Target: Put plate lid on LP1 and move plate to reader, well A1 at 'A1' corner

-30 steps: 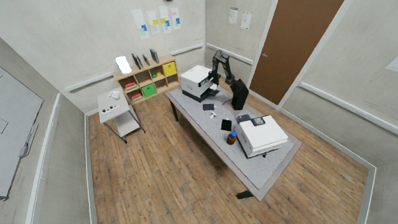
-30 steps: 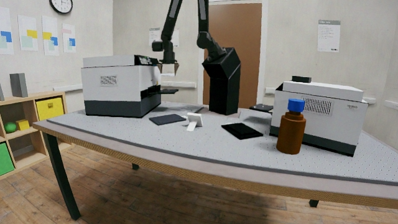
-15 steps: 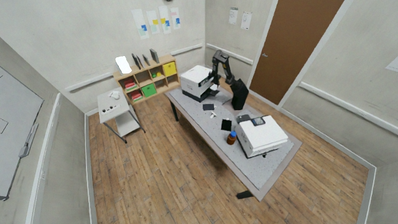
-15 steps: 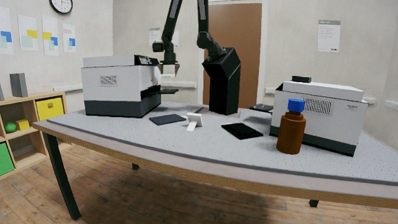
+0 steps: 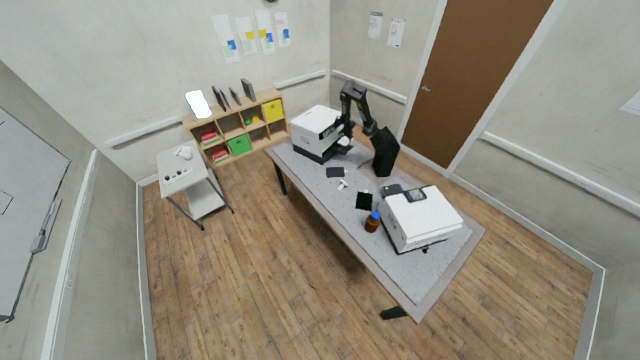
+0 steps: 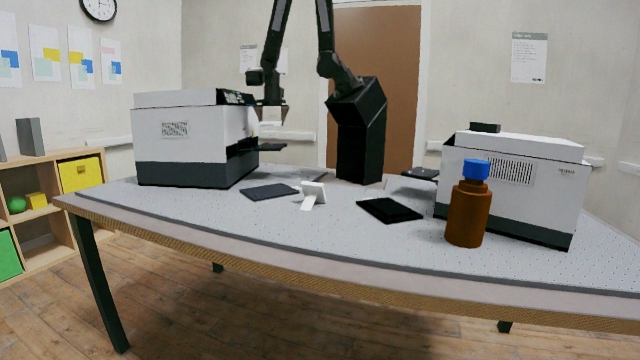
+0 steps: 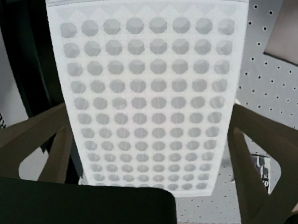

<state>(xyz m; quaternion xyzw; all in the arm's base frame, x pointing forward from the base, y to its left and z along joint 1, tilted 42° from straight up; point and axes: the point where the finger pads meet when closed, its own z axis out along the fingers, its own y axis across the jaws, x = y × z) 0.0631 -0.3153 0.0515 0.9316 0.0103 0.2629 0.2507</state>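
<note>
- Saw the worktop (image 5: 400, 265) (image 6: 320, 235) (image 7: 260, 82) bearing the probable reader (image 5: 311, 131) (image 6: 192, 145) at one end and the dispenser (image 5: 422, 215) (image 6: 530, 195) at the other, with the capped bottle (image 5: 372, 223) (image 6: 467, 215) upright beside the latter
- Found the reader's stage (image 5: 345, 149) (image 6: 274, 147) just below the plate (image 5: 344, 142) (image 6: 270, 123) (image 7: 158, 102), with a gap between; judged lowering near, once aligned
- Saw the plate directly in the claw (image 5: 345, 137) (image 6: 271, 119) (image 7: 150, 107), uncovered, long axis running between the fingers, not across them
- Found the claw wide but gripping the plate, a finger along each long side
- Could not read the A1 corner; needed checking before seating
</note>
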